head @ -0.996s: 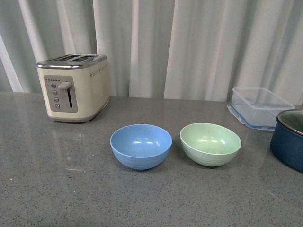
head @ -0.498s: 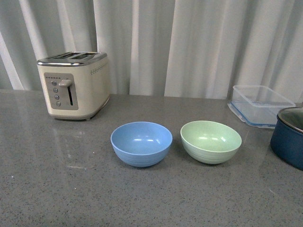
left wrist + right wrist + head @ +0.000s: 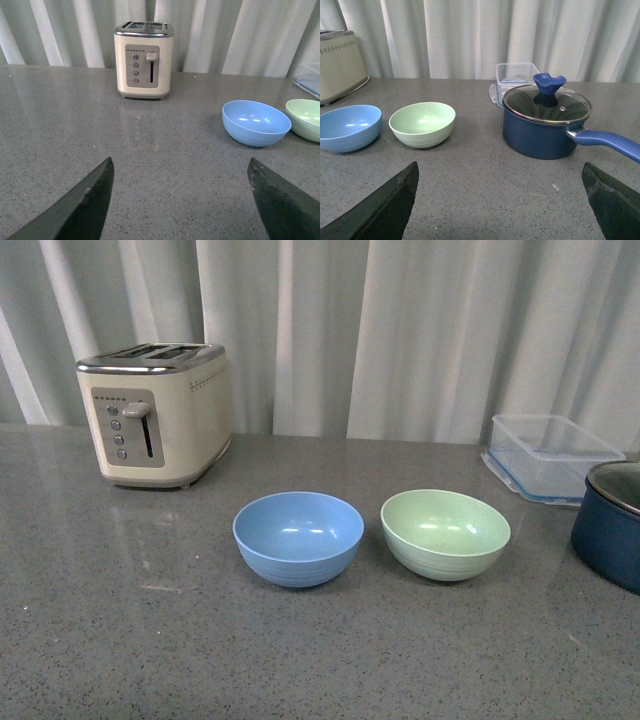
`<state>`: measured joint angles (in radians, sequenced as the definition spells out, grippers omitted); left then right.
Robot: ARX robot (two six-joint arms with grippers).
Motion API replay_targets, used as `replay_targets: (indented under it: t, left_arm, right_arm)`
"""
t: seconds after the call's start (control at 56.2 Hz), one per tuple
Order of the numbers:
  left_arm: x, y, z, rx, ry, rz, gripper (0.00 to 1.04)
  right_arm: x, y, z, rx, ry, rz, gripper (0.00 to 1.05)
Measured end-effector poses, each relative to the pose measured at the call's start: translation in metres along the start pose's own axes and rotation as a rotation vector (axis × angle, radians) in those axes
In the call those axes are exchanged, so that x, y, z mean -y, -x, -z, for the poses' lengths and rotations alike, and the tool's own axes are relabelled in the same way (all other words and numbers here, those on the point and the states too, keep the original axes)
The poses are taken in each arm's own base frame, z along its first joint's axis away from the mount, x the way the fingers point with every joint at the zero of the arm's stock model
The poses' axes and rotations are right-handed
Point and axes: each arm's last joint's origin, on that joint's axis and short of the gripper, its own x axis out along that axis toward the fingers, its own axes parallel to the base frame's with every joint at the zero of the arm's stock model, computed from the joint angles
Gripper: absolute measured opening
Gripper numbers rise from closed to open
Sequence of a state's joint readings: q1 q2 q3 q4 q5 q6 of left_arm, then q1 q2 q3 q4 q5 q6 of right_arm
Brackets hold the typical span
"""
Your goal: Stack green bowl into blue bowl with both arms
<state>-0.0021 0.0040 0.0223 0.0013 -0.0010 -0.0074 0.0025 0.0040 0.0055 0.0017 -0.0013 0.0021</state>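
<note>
Green bowl (image 3: 445, 533) lies just beside blue bowl (image 3: 298, 537), toward the right edge of the desk (image 3: 120, 640), nearer right gripper (image 3: 499, 166) than left gripper (image 3: 180, 161); both spread apart, holding nothing.

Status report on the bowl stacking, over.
Left gripper open, right gripper open, both empty. Green bowl beside blue bowl, apart, not stacked. Nothing between them; pot stands off to the side.

Legible text, brands, numbers, signs: none. Toaster (image 3: 144, 60), well ahead of the left gripper (image 3: 178, 161): row of tiny marks above its buttons (image 3: 135, 69), too small to read.
</note>
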Motion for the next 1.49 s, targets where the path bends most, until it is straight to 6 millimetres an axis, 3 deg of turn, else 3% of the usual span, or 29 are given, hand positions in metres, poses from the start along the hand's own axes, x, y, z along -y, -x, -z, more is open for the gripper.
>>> replay_targets:
  t: [0.089, 0.214, 0.302, 0.48, 0.641, 0.819, 0.943, 1.157, 1.495]
  left_arm:
    - [0.000, 0.000, 0.000, 0.000, -0.001, 0.000, 1.00]
    - [0.000, 0.000, 0.000, 0.000, -0.002, 0.000, 0.98]
    - [0.000, 0.000, 0.000, 0.000, -0.002, 0.001, 0.98]
    - [0.000, 0.000, 0.000, -0.001, -0.002, 0.000, 0.98]
    - [0.000, 0.000, 0.000, -0.001, -0.002, 0.001, 0.98]
    - [0.000, 0.000, 0.000, 0.000, -0.002, 0.001, 0.98]
    - [0.000, 0.000, 0.000, 0.000, -0.002, 0.001, 0.98]
    - [0.000, 0.000, 0.000, -0.001, -0.002, 0.001, 0.98]
    - [0.000, 0.000, 0.000, 0.000, -0.002, 0.001, 0.98]
  right_arm:
    - [0.000, 0.000, 0.000, 0.000, 0.000, 0.000, 0.95]
    - [0.000, 0.000, 0.001, -0.023, 0.019, -0.027, 0.95]
    - [-0.002, -0.004, -0.003, -0.130, 0.092, -0.181, 0.95]
    - [-0.009, -0.029, -0.048, -0.181, 0.125, -0.256, 0.95]
    - [-0.037, -0.098, -0.106, -0.408, 0.062, -0.339, 0.95]
    - [-0.062, -0.166, -0.127, -0.550, 0.053, -0.305, 0.95]
    - [-0.071, -0.211, -0.123, -0.631, 0.043, -0.257, 0.95]
    - [-0.083, -0.274, -0.094, -0.738, 0.061, -0.169, 0.95]
    - [-0.081, -0.324, -0.051, -0.826, 0.089, -0.075, 0.95]
